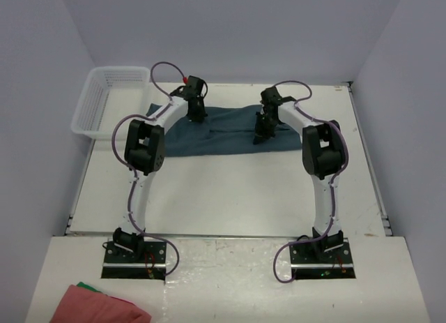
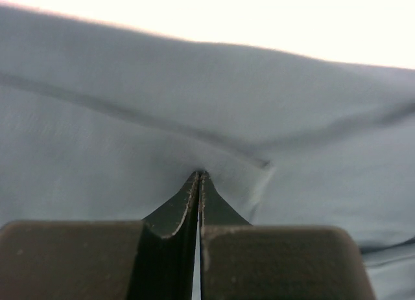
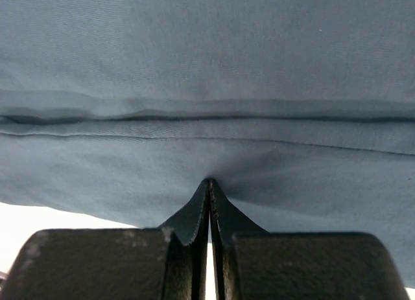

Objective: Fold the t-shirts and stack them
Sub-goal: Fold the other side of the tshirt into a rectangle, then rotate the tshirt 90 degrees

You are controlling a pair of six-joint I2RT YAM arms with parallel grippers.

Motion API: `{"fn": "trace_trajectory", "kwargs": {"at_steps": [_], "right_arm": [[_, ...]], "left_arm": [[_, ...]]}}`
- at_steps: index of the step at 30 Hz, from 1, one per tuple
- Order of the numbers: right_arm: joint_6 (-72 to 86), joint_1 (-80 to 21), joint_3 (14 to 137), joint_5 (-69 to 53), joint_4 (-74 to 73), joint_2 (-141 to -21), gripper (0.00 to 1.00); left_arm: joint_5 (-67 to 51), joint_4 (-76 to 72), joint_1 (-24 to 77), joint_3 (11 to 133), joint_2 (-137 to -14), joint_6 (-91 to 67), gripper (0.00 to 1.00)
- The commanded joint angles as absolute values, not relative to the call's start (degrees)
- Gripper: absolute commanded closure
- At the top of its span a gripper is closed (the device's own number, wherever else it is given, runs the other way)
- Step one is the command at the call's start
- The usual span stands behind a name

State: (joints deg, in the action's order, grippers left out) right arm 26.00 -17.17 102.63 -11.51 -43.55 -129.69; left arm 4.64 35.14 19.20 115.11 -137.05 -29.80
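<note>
My left gripper point(image 2: 199, 177) and right gripper point(image 3: 209, 183) are both pinched tight on the t-shirt point(image 1: 223, 138), arms stretched forward, wrists tipped down. The teal cloth lies spread and creased across the far side of the table point(image 1: 230, 190).

Left gripper point(image 1: 197, 117), right gripper point(image 1: 262, 137) on t-shirt point(image 1: 223, 138)

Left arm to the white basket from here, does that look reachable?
Probably yes: the basket sits just left of the left claw with nothing between, though that claw is pinching the t-shirt.
</note>
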Motion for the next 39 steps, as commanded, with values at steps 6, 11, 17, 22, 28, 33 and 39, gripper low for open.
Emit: {"fn": "trace_trajectory", "kwargs": {"at_steps": [6,11,17,22,28,33,39], "right_arm": [[29.4,-18.1,88.7,-10.3,-39.7,-121.4,1.00],[31.0,-20.8,78.9,-9.5,-36.4,-116.3,1.00],[34.0,-29.9,68.7,-8.3,-32.9,-109.4,1.00],[38.1,-38.0,65.9,-8.7,-30.2,-108.8,1.00],[40.2,-51.6,74.4,-7.9,-32.7,-114.2,1.00],[38.6,-57.6,85.2,-3.5,-37.6,-115.6,1.00],[38.1,-61.4,86.3,7.4,-41.2,-106.5,1.00]], "left_arm": [[-3.7,39.6,18.6,126.6,-145.7,-27.6,1.00],[-9.7,38.7,18.5,127.6,-147.5,-27.2,1.00],[-14.5,38.6,19.0,130.3,-149.0,-26.4,1.00],[-19.1,39.5,19.5,135.5,-152.3,-23.9,1.00],[-25.7,39.6,19.9,139.0,-155.2,-19.5,1.00],[-22.2,39.2,22.8,136.5,-150.6,-10.0,1.00],[-10.6,37.3,23.8,131.2,-138.6,-9.4,1.00]]}}
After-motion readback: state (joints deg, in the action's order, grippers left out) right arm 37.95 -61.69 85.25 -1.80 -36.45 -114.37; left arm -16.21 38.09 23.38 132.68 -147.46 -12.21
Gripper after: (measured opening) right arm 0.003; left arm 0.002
